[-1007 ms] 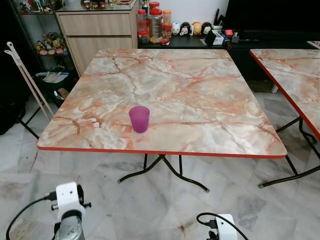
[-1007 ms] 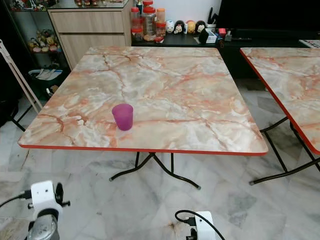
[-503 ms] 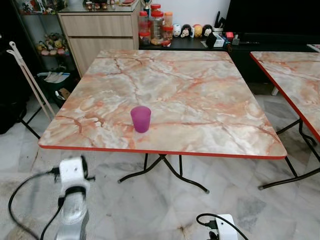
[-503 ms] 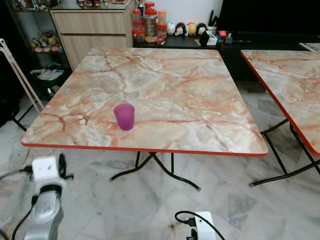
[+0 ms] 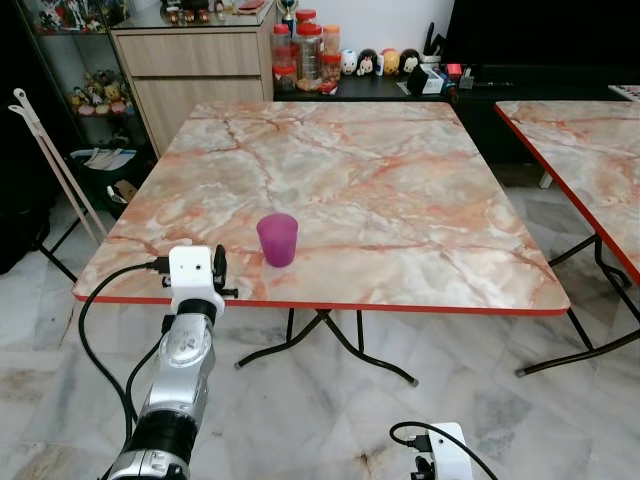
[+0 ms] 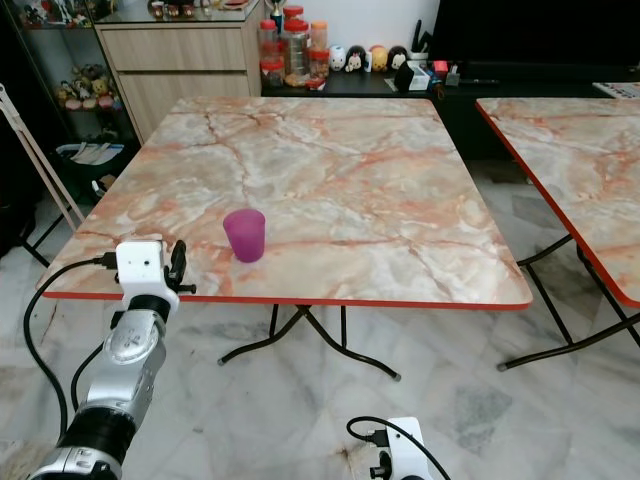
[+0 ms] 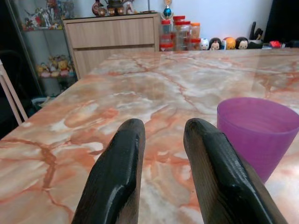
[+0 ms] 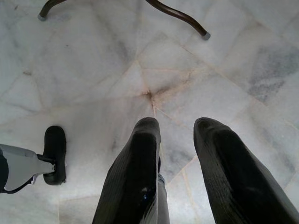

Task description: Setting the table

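Observation:
A purple plastic cup [image 5: 277,240] stands upright near the front edge of the marble-patterned table [image 5: 380,180]. My left arm [image 5: 190,330] reaches up to the table's front edge, a little left of the cup. In the left wrist view, my left gripper [image 7: 163,128] is open just above the tabletop with nothing between its fingers. The cup [image 7: 257,135] sits close beside one finger, apart from it. My right gripper [image 8: 180,128] hangs well above the floor, open and holding nothing.
A second marble table [image 5: 590,150] stands to the right with a gap between the two. A wooden cabinet [image 5: 190,70] and jars [image 5: 310,50] lie behind the table. A white folded frame [image 5: 50,160] leans at the left. Black table legs [image 5: 330,340] spread underneath.
My left arm has risen from just below table height to the table's front edge, bringing its gripper beside the cup. The cup and the right arm have stayed put.

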Robot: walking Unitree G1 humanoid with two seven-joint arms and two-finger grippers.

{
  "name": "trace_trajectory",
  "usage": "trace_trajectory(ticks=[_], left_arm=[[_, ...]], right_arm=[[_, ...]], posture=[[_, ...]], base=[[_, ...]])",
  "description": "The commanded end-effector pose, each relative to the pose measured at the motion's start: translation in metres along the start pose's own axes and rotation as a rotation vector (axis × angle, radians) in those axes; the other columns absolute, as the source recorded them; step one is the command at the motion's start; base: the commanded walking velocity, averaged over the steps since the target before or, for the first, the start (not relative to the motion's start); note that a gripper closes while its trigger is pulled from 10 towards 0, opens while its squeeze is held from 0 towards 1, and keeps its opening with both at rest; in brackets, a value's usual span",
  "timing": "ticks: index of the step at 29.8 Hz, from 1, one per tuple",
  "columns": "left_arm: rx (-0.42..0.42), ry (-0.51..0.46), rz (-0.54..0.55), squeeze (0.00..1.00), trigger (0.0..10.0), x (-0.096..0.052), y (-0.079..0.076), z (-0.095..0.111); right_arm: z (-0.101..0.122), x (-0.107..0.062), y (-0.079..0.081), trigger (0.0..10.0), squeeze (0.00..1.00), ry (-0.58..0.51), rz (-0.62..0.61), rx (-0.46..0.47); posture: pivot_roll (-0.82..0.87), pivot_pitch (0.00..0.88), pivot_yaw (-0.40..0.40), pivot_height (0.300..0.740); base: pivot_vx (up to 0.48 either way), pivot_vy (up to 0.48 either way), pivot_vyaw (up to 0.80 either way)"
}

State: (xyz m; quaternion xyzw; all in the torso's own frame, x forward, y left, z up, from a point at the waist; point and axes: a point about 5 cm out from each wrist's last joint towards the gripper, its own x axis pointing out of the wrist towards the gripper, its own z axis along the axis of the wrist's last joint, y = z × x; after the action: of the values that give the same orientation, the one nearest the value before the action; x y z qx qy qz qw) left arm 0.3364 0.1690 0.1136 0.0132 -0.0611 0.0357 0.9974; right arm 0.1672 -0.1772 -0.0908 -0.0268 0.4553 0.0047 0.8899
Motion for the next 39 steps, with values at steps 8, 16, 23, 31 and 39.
trace_trajectory(ticks=[8, 16, 23, 31, 39], left_arm=[[-0.037, -0.041, -0.056, 0.00, 10.0, 0.021, -0.023, 0.018], [-0.044, -0.049, -0.060, 0.00, 10.0, 0.022, -0.025, 0.019], [-0.040, -0.043, -0.053, 0.00, 10.0, 0.021, -0.022, 0.016], [-0.041, -0.055, -0.045, 0.00, 10.0, 0.023, -0.020, 0.019], [-0.046, -0.065, -0.033, 0.00, 10.0, 0.024, -0.017, 0.020]], right_arm=[[0.006, 0.001, 0.000, 10.0, 0.00, -0.019, -0.021, 0.044], [0.007, 0.001, 0.001, 10.0, 0.00, -0.030, -0.024, 0.078], [0.004, 0.001, 0.000, 10.0, 0.00, -0.016, -0.032, 0.075], [0.004, 0.001, 0.001, 10.0, 0.00, -0.015, -0.030, 0.060], [-0.021, -0.006, -0.006, 10.0, 0.00, 0.048, -0.074, 0.095]], posture=[[0.02, 0.000, 0.014, 0.740], [0.01, 0.000, 0.021, 0.740], [0.01, 0.000, 0.021, 0.740], [0.02, 0.000, 0.017, 0.740], [0.01, 0.000, 0.017, 0.740]], base=[[0.000, 0.000, 0.00], [0.154, 0.000, 0.00], [0.245, 0.000, -0.28], [0.247, 0.000, 0.00], [0.247, 0.000, 0.00]])
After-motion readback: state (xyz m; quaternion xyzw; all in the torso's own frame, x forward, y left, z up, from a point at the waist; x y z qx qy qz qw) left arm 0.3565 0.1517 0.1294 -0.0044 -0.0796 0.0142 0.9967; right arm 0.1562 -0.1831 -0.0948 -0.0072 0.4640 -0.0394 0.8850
